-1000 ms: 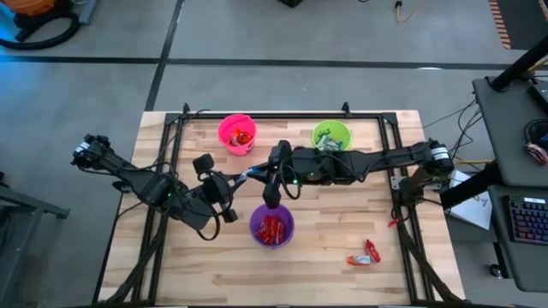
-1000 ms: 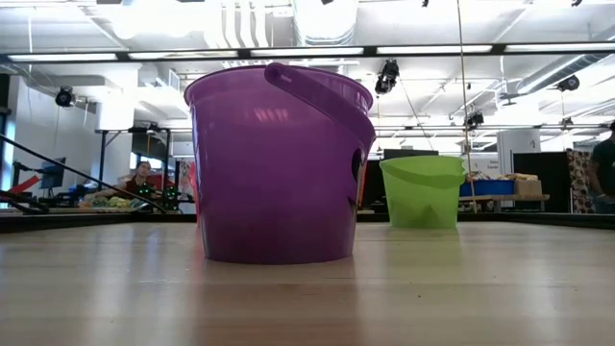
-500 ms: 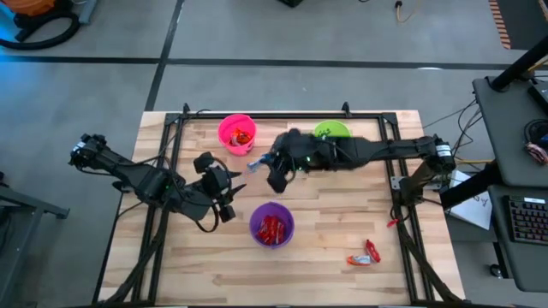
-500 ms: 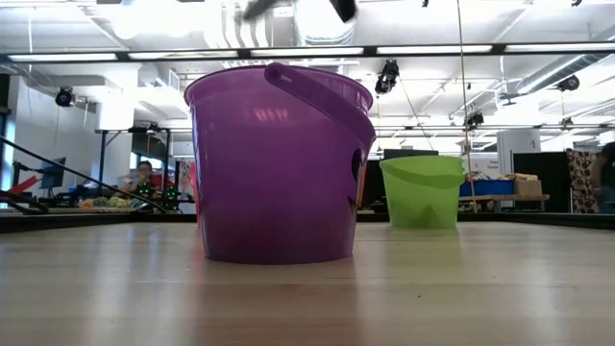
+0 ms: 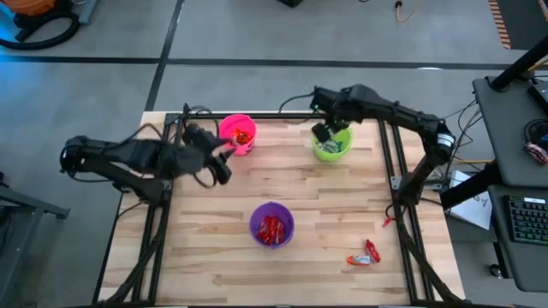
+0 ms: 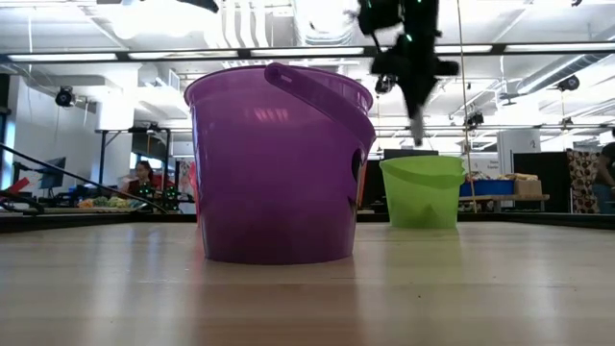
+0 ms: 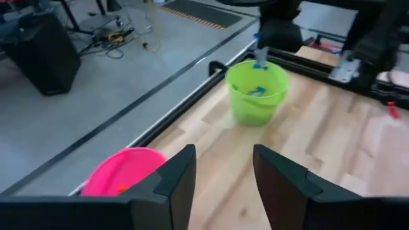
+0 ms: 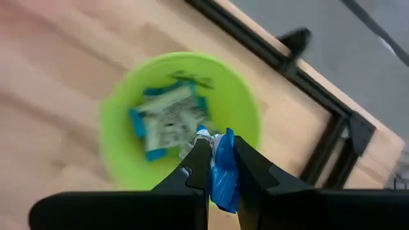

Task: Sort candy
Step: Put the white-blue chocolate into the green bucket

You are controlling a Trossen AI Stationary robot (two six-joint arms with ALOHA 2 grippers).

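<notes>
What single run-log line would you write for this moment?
right gripper: shut on blue candy, above green cup | left gripper: open, empty, beside pink cup | loose candies: on table

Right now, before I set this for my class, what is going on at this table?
A two-armed robot is sorting wrapped candy into coloured cups. The right hand is shut on a blue-and-white candy and hangs over the green cup, which already holds candies of that kind. The left hand is open and empty, near the pink cup. The purple cup holds red candies, and two loose candies lie on the table near its right corner.
</notes>
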